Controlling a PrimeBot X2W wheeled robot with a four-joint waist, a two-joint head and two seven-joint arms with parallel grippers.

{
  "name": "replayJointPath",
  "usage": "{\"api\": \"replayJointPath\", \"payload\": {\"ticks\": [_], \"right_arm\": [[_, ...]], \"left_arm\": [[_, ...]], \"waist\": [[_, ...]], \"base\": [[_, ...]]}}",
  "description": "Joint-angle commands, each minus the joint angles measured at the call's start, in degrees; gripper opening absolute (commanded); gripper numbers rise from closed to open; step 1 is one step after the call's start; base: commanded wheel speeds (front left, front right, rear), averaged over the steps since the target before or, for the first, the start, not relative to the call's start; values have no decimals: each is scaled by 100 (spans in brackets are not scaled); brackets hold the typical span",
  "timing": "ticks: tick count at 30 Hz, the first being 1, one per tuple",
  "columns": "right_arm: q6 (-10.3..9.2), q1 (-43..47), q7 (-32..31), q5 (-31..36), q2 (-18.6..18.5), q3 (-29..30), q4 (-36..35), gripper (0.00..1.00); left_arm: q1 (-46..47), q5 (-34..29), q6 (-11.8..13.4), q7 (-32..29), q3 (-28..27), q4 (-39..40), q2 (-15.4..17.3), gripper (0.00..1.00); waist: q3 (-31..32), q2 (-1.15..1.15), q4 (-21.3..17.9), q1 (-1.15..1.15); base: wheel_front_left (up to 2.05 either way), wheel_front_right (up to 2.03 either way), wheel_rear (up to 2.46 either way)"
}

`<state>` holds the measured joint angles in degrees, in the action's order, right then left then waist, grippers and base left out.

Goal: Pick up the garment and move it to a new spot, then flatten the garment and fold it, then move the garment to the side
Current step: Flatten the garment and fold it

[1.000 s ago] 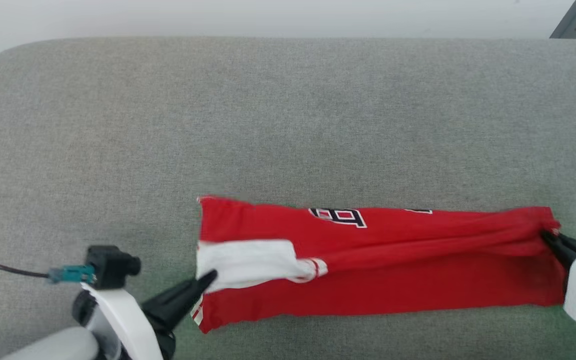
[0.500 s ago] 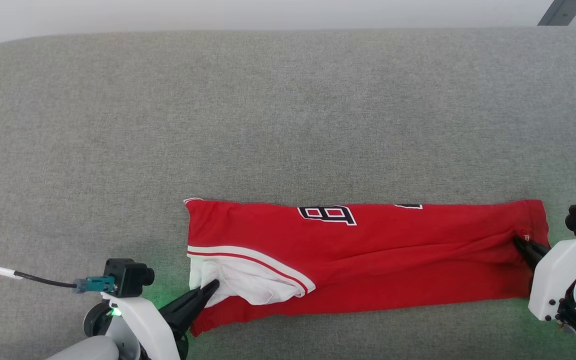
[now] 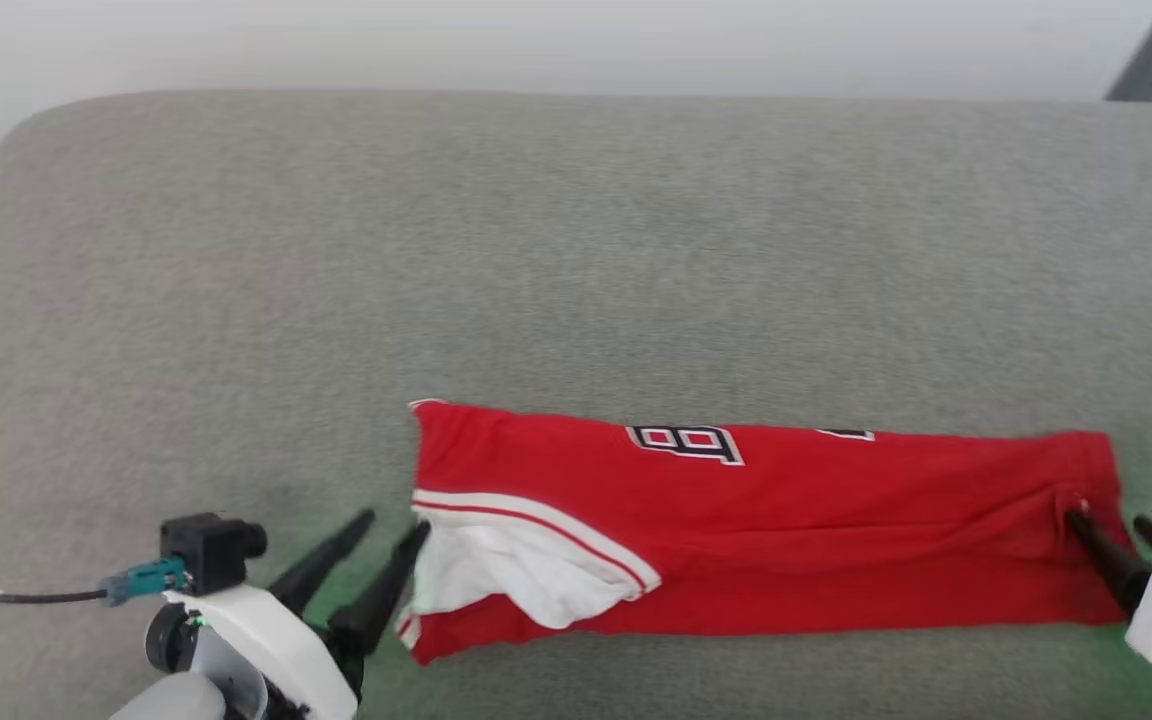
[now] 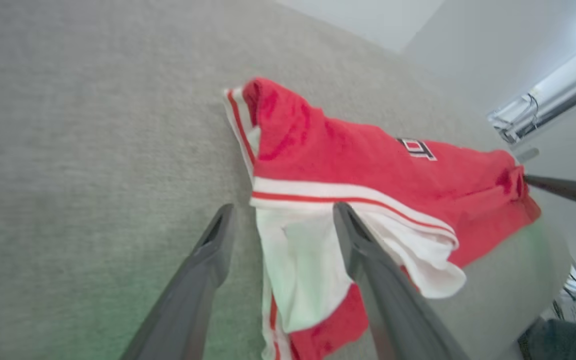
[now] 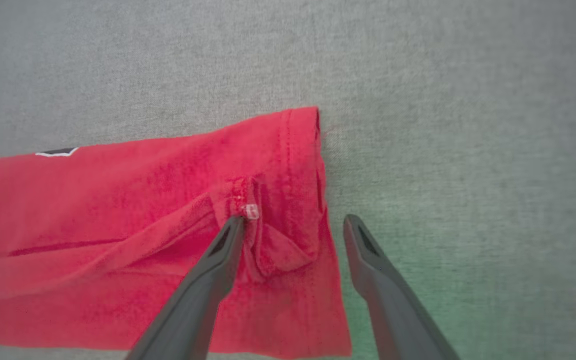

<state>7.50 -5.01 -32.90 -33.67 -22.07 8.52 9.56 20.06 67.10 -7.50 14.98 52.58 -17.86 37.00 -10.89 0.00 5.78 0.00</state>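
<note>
The garment [image 3: 786, 540], a red jersey, lies as a long folded strip on the grey cloth surface [image 3: 536, 250], with black lettering near its far edge and a white sleeve [image 3: 506, 575] at its left end. My left gripper [image 3: 394, 522] is open at that end, one finger beside the sleeve. In the left wrist view the left gripper [image 4: 284, 207] straddles the edge of the white sleeve [image 4: 308, 260]. My right gripper [image 3: 1108, 518] is open at the right end. In the right wrist view the right gripper [image 5: 294, 219] straddles the hem of the garment [image 5: 118, 200], one finger resting on the cloth.
The grey surface has a rounded far-left corner [image 3: 16, 130] and a straight far edge against a pale wall. A grey metal bar [image 3: 1151, 60] stands at the far right. Open grey cloth stretches behind and to the left of the garment.
Both grippers have gone from shut on the garment's ends to open, letting the cloth go. The garment has settled flat. The head camera has shifted a little.
</note>
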Motion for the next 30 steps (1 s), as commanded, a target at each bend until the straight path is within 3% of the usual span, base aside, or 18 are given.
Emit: {"api": "replayJointPath", "payload": {"ticks": [1, 9, 16, 18, 20, 23, 30], "right_arm": [[-2, 35, -42, -43, 19, 38, 80, 100], [-2, -118, -179, -124, 17, 283, 890, 100], [-1, -131, -417, -213, 12, 264, 1226, 100], [-1, -124, -480, -242, 24, 250, 1286, 46], [-1, -123, -518, -257, 23, 251, 1325, 1], [-9, -138, -525, -247, 27, 280, 1365, 0], [-16, -319, -365, -294, -32, 411, 1369, 0]], "left_arm": [[-130, -166, 10, 28, -220, -53, -97, 100], [-861, -1829, 13, 28, -2070, -407, -1196, 100], [-1356, -3857, 8, 28, -3439, -10, -1917, 100], [-1496, -4368, 8, 28, -3750, 191, -2094, 100], [-1613, -4811, 7, 28, -4001, 452, -2276, 100], [-1750, -5291, 12, 28, -4167, 767, -2396, 100], [-1934, -5485, 10, 28, -4228, 1087, -2442, 100]], "waist": [[7, 0, 123, 0], [-15, 0, 563, 0], [19, 0, 789, 0], [28, 0, 815, 0], [32, 0, 832, 0], [32, 0, 829, 0], [62, 0, 649, 0]], "base": [[0, 0, 0], [0, 0, 0], [0, 0, 0], [0, 0, 0], [0, 0, 0], [0, 0, 0], [0, 0, 0]]}}
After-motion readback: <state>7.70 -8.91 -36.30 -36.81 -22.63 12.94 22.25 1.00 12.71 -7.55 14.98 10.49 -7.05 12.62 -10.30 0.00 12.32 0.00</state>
